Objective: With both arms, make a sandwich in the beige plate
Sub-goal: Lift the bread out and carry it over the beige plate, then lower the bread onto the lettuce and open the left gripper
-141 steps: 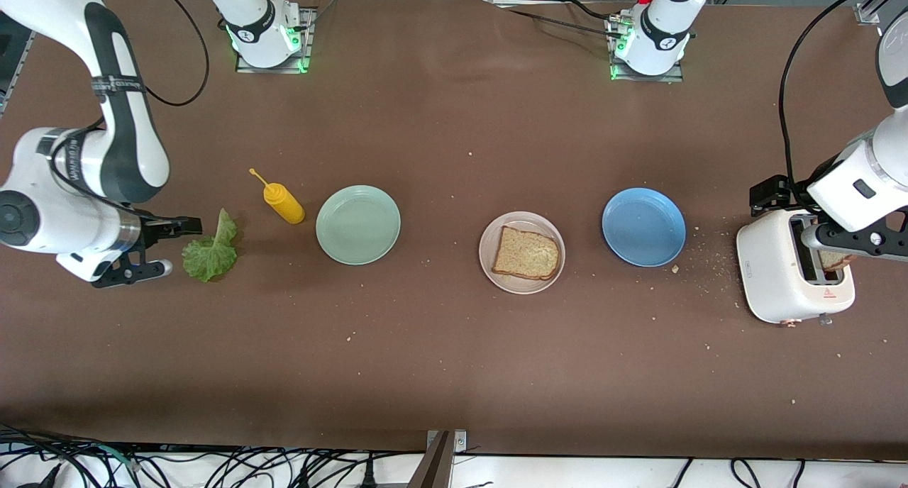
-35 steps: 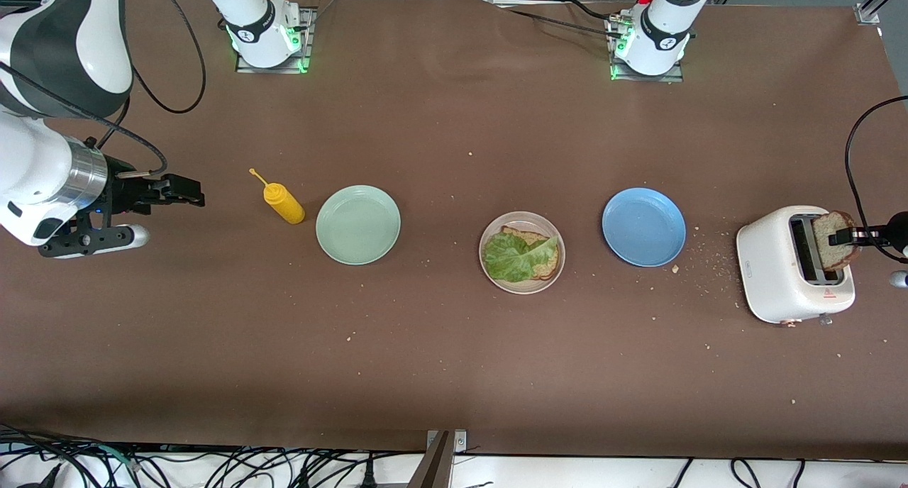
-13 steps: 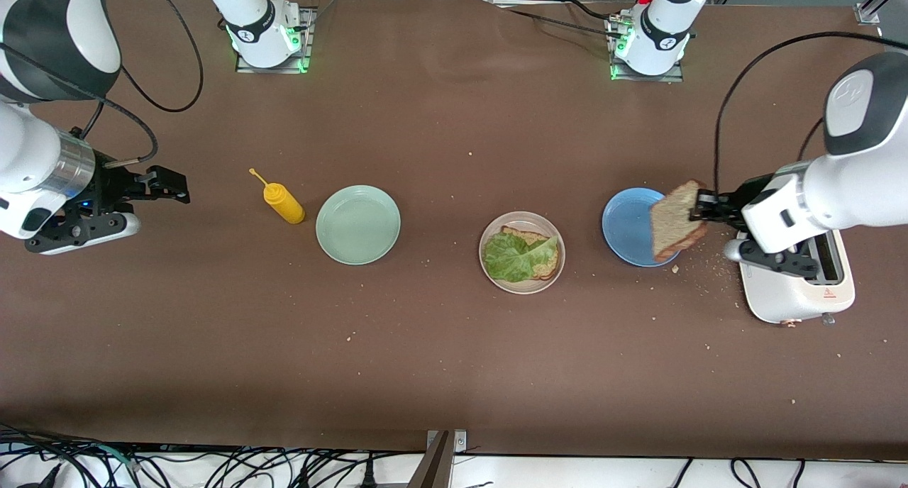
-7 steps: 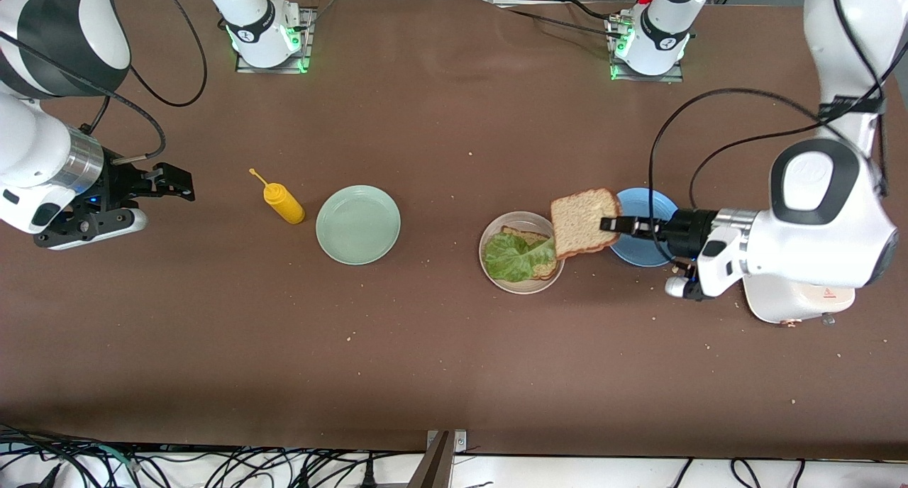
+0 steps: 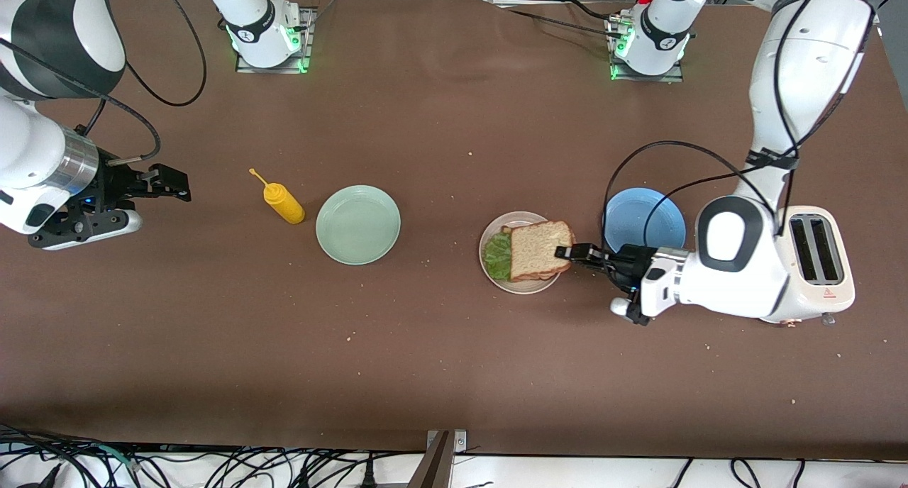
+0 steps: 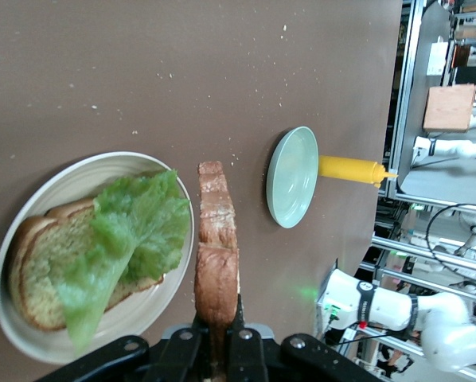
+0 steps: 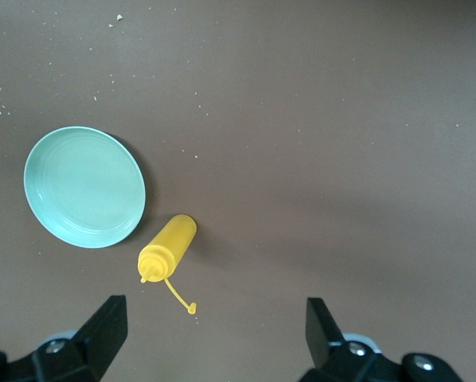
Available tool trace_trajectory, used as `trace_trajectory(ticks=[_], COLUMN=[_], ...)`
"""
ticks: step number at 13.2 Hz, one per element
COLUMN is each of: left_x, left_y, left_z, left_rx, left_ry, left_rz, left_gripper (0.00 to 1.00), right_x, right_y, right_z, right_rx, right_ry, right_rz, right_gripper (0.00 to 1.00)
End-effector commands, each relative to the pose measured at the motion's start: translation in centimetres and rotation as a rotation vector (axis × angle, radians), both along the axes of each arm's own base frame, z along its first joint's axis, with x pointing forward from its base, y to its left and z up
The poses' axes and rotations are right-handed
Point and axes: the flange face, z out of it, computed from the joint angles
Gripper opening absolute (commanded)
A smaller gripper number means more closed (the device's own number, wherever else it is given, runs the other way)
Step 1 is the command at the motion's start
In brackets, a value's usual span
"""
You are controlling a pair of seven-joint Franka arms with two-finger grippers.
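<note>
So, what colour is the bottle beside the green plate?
Yellow: the bottle shows best in the right wrist view.

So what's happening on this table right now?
A sandwich is being put together on the beige plate. The left gripper, jaws shut on the top bread slice, holds it over the lettuce leaf and the bottom bread slice already on the plate; it has not let go. The right gripper waits with open jaws at the right arm's end of the table, near the mustard bottle. The toaster stands empty.
</note>
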Motion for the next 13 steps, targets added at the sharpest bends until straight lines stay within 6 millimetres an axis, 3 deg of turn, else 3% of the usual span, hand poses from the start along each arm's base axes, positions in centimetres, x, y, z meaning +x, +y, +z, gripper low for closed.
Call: trace_trajectory(ticks=[1, 4, 5, 7, 8, 9, 13], left_x=[-0.3, -1.0, -1.0, -1.5, -1.4, -1.2, -0.7], left_y=[-0.1, -0.3, -0.3, -0.8, -0.8, -0.4, 0.3], left_z=[-2.7, -6.4, -6.8, -8.5, -8.9, -8.8, -7.9], left_rx=[-0.06, -0.073, -0.082, -0.088, -0.087, -0.075, -0.076], left_ry=[-0.053, -0.022, -0.014, 0.013, 0.015, 0.002, -0.056], left_rz=[-0.035, -0.048, -0.039, -0.041, -0.035, -0.032, -0.051], left_gripper=[0.0, 0.02, 0.05, 0.26, 0.74, 1.0, 1.0], right_x=[-0.8, -0.7, -0.7, -0.7, -0.7, -0.7, -0.8], right_y=[-0.2, -0.4, -0.3, -0.3, -0.4, -0.6, -0.5], right_z=[0.4, 0.3, 0.4, 0.4, 0.4, 0.4, 0.3], right_rx=[-0.008, -0.008, -0.009, -0.009, -0.008, -0.008, -0.009], right_ry=[-0.003, -0.001, -0.003, -0.003, -0.003, -0.003, 0.0], right_rz=[-0.011, -0.009, -0.011, -0.008, -0.002, -0.003, -0.003], right_gripper=[0.99, 0.99, 0.99, 0.99, 0.99, 0.99, 0.99])
